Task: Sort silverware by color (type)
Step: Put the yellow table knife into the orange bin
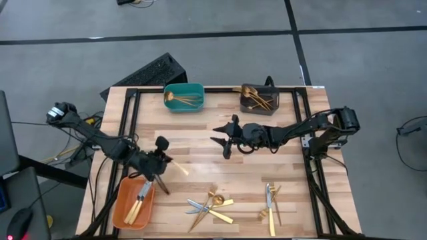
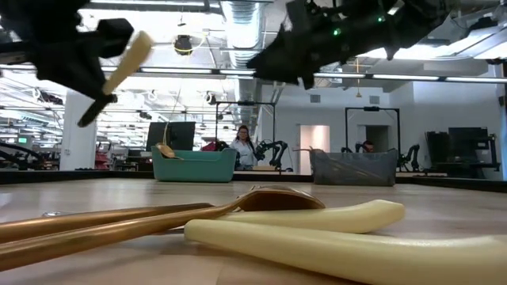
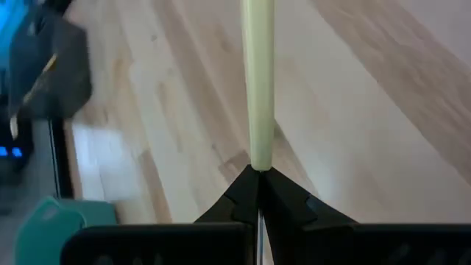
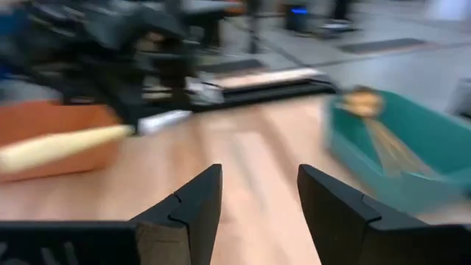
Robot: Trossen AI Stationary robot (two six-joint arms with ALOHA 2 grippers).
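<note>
My left gripper hangs over the table just beyond the orange bin and is shut on a knife whose pale handle juts out past the fingertips. Two or three more pale-handled knives lie in that bin. My right gripper hovers open above the table's middle, touching nothing. Gold pieces lie in the teal bin and the dark grey bin. Loose gold pieces and knives lie near the table's near edge, with a second small group to the right. My left gripper pinches the knife between its two fingers right where the pale handle ends; the right wrist view shows the silver blade sticking out on the other side of the fingers. The knife lies across the fingers, handle pointing outward. It is lifted clear of the table and tilted, handle end up.
Black frame rails run along the table's left and right sides. Bare wood lies between the two grippers and the bins at the far edge. In the low view a gold spoon and pale knife handles lie close to the camera. A person sits in the room behind.
</note>
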